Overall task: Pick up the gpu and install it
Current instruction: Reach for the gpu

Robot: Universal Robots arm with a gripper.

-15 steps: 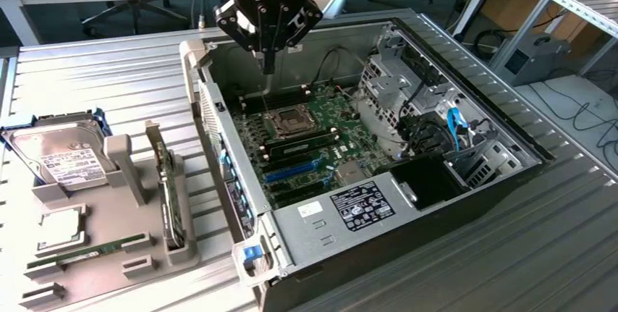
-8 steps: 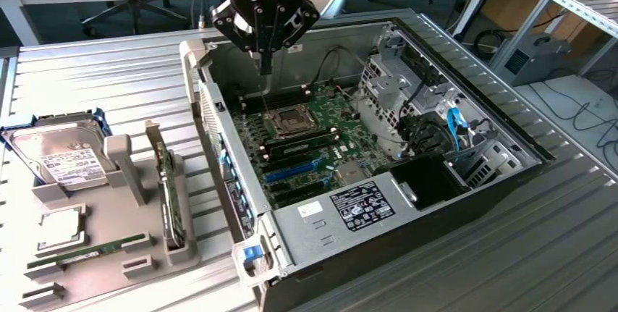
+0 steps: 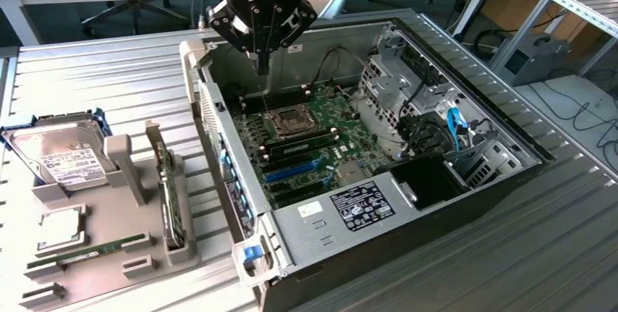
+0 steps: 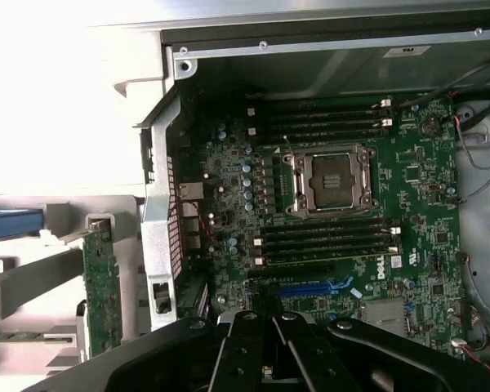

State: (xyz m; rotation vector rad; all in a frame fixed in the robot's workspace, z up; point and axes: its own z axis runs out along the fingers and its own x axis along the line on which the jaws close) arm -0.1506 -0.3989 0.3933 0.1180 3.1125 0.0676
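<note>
The gpu (image 3: 171, 203) stands on its edge in a slot of the grey holder (image 3: 106, 272) at the exterior view's left, its silver bracket pointing up. The wrist view shows its green board (image 4: 103, 286) beside the case wall. My gripper (image 3: 260, 64) hangs above the far end of the open computer case (image 3: 483, 131), over the motherboard (image 3: 319, 135) and well away from the gpu. Its fingers are shut together with nothing between them. In the wrist view the gripper (image 4: 265, 309) shows at the bottom of the picture, just below the blue expansion slot (image 4: 310, 288).
The holder also carries a hard drive (image 3: 63, 156), a processor chip (image 3: 60, 229) and a RAM stick (image 3: 87, 252). Inside the case are the open processor socket (image 3: 288, 120), a drive cage (image 3: 396, 87), cables and a power supply (image 3: 357, 207).
</note>
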